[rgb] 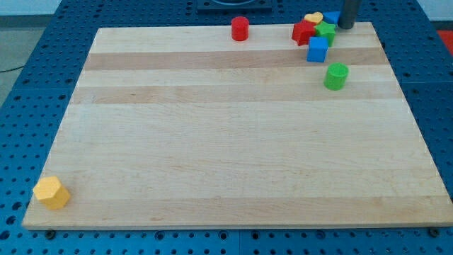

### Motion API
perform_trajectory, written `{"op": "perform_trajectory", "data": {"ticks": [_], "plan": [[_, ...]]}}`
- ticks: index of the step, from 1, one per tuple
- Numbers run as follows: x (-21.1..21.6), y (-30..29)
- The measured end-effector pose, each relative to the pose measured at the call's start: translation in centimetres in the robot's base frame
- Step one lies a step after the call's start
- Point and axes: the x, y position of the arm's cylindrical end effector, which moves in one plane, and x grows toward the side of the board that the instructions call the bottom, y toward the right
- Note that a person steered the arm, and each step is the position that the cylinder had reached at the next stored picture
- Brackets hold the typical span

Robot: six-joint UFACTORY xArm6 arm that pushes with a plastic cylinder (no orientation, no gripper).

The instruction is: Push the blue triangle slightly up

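The blue triangle [331, 16] sits at the board's top right edge, partly hidden behind a green star-shaped block [325, 32]. My tip [345, 27] stands just to the right of the blue triangle, touching it or nearly so. A yellow heart [313, 17] lies to the triangle's left, and a red star-shaped block [303, 32] lies left of the green one. These blocks form a tight cluster.
A blue cube [318, 49] sits just below the cluster, with a green cylinder [336, 76] lower right of it. A red cylinder [240, 28] stands at the top middle. A yellow hexagon [52, 193] sits at the bottom left corner of the wooden board [212, 142].
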Motion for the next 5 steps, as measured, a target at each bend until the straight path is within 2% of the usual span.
{"op": "perform_trajectory", "data": {"ticks": [2,3,5], "plan": [[1.9,1.1],[-0.7,3.2],[-0.8,0.4]]}}
